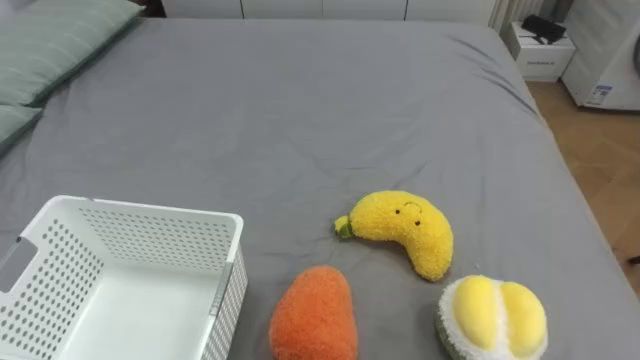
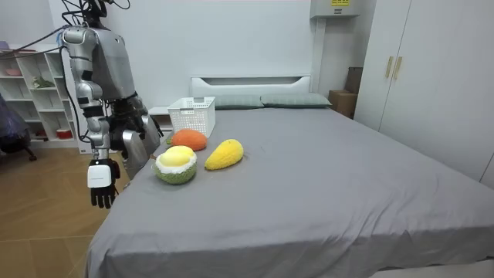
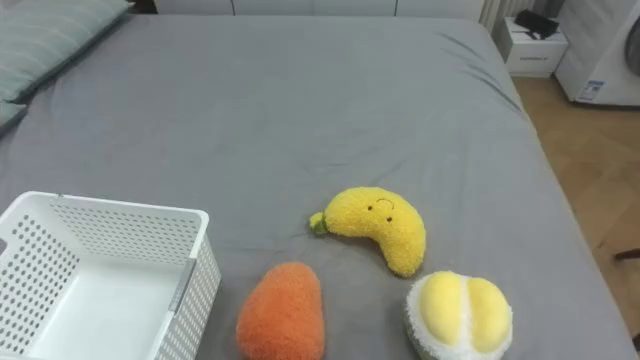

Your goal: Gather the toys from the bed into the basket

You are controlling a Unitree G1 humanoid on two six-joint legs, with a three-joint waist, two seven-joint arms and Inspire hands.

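Three plush toys lie on the grey bed near its front edge. A yellow banana plush with a small face lies in the middle. An orange carrot-like plush sits left of it, and a green-and-yellow durian plush lies to the right. The white perforated basket stands on the bed at the lower left, with nothing in the part of its inside that shows. I stand at the bedside beside the toys. My right hand hangs at my side below the mattress edge, fingers relaxed and holding nothing.
Grey-green pillows lie at the bed's head, far left. A white box and a white appliance stand on the wooden floor beyond the bed's right edge. White shelves stand behind me.
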